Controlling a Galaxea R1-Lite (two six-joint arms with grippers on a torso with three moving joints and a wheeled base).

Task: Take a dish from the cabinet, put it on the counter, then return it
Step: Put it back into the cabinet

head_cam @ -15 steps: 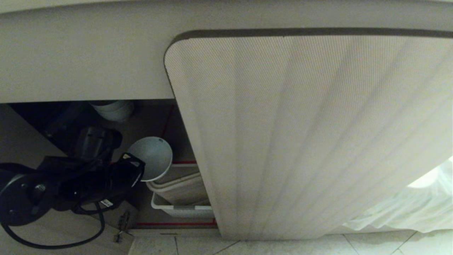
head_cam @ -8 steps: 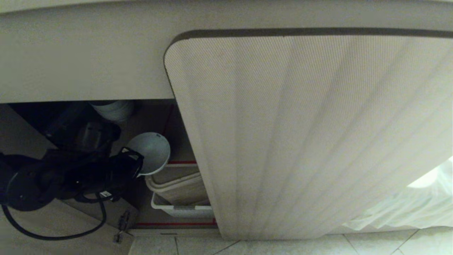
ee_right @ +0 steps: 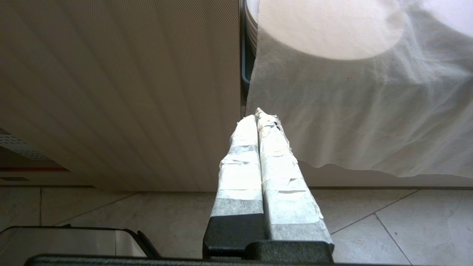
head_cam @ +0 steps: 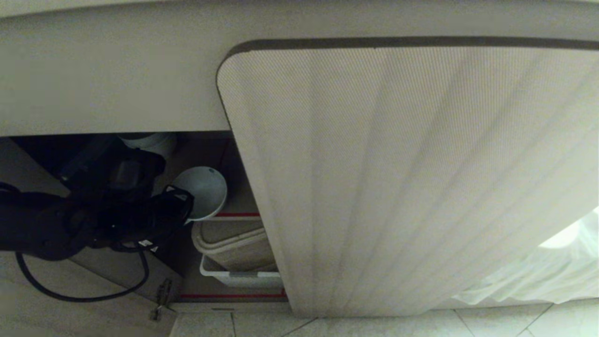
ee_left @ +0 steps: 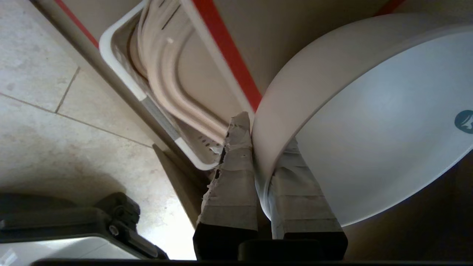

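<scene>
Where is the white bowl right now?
In the head view the white bowl is at lower left, in the open cabinet, pinched at its rim by the left gripper, just above the red-taped shelf edge and stacked trays.

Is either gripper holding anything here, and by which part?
The left gripper holds the white bowl by its rim, one finger inside the wall and one outside. The right gripper is shut on nothing.
</scene>
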